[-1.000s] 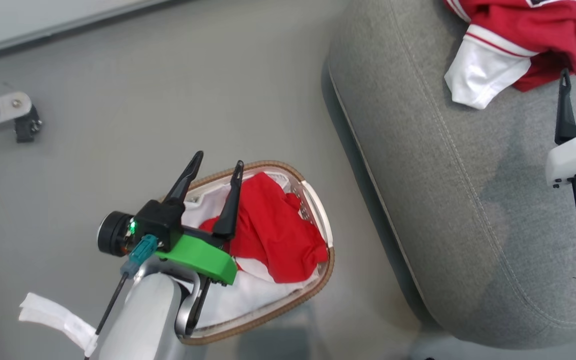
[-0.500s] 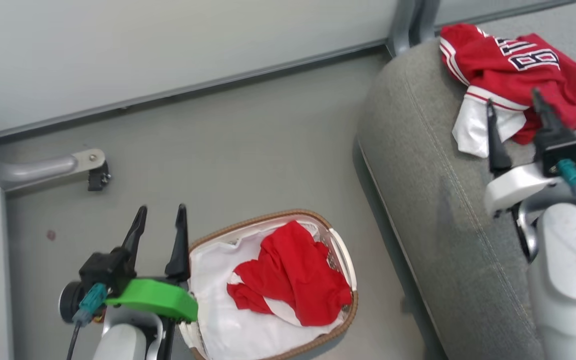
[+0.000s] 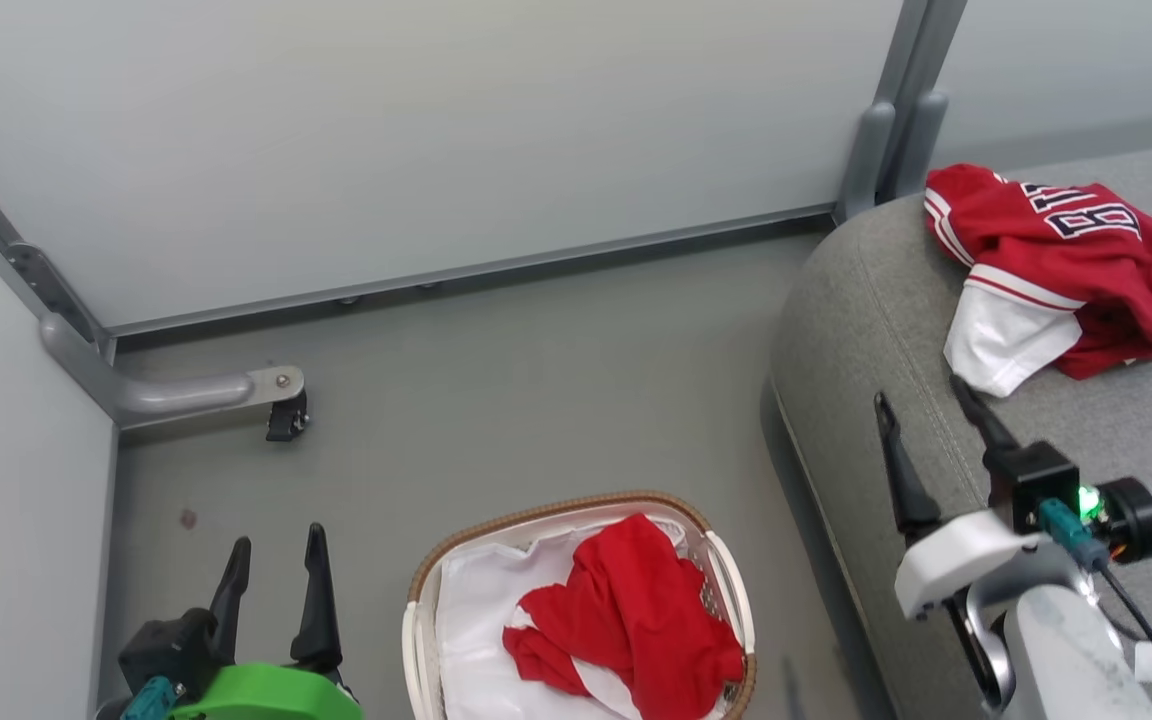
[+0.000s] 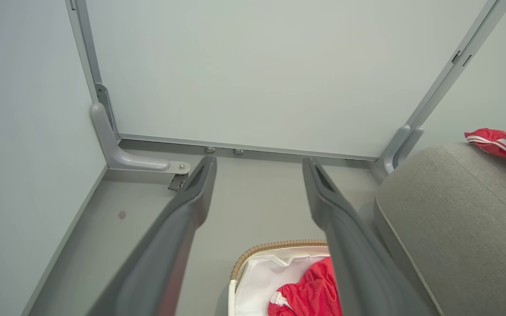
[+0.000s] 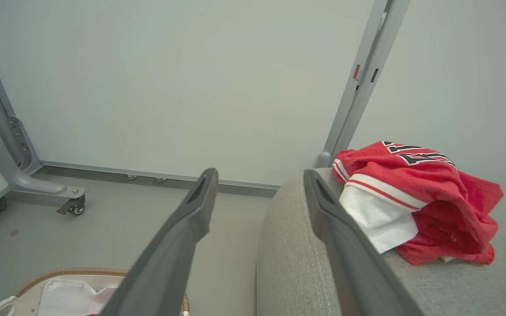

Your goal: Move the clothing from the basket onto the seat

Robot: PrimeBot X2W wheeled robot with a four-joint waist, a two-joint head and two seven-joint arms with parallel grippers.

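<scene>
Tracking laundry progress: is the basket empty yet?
Not empty. The basket holds a crumpled red shirt on its white liner; the jersey lies on the seat.

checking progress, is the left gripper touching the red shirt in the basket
Apart. Head view: left gripper sits over floor, clear gap to the red shirt.

Legible markings: partial lettering on the jersey.
The red jersey (image 3: 1056, 250) carries dark block lettering (image 3: 1086, 212) with a white outline across its upper fold. In the head view one character reads as "B" or "8"; the neighbouring characters are cut off by folds and cannot be read. In the right wrist view the lettering is foreshortened and illegible.
</scene>
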